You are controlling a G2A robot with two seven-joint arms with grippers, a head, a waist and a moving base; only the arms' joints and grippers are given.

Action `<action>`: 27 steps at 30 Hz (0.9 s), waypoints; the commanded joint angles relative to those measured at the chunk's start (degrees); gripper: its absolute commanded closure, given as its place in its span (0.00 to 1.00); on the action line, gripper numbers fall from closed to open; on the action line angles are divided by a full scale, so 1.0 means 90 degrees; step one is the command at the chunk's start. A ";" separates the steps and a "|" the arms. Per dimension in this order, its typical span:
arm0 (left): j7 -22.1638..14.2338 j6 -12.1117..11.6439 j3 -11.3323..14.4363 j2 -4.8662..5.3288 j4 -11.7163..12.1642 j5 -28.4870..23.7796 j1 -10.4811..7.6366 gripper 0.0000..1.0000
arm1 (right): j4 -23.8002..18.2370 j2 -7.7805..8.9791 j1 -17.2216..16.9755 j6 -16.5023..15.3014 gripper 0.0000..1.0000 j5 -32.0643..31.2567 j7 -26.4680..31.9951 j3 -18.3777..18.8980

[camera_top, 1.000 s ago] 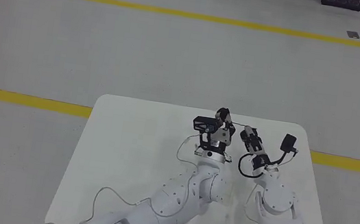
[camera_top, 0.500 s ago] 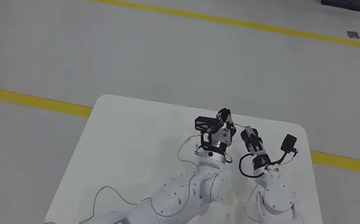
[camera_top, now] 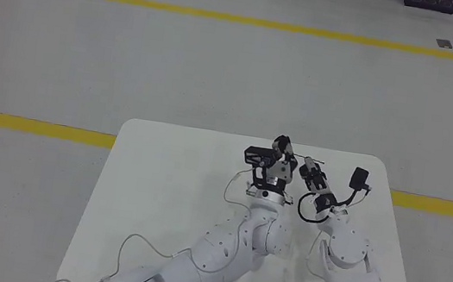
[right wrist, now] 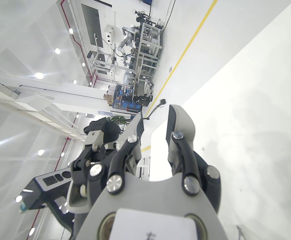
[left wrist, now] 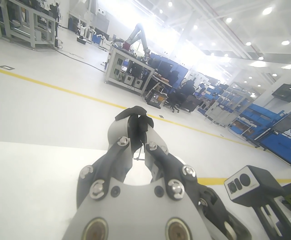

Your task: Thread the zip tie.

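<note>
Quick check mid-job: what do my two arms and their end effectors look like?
Both the left arm and right arm have smooth white rounded shells, with thin cables looping near the wrists. The left end effector has a grey metal base, black linkages with silver bolts and pale grey fingers with black pads. The right end effector matches, with ribbed pads.

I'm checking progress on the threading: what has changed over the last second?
The right end effector edged slightly toward the left end effector; its jaws are open now. As far as the top view shows, nothing was taken hold of or let go. The left end effector stayed where it was above the table, shut on the zip tie.
</note>
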 commanded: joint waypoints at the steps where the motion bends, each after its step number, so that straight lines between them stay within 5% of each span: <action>1: 0.0001 0.0000 0.0007 0.0004 0.0017 -0.0007 0.0002 1.00 | 0.0014 0.0005 0.0010 -0.0002 0.77 0.0030 -0.0015 0.0014; 19: 0.0016 0.0000 0.0020 0.0008 0.0055 -0.0036 0.0007 1.00 | 0.0087 0.0054 0.0045 -0.0031 1.00 0.0126 -0.0106 0.0031; 27: -0.0113 0.0000 0.0091 0.0010 0.0004 0.0045 0.0023 1.00 | 0.0094 0.0064 0.0069 -0.0002 1.00 0.0117 -0.0158 -0.0026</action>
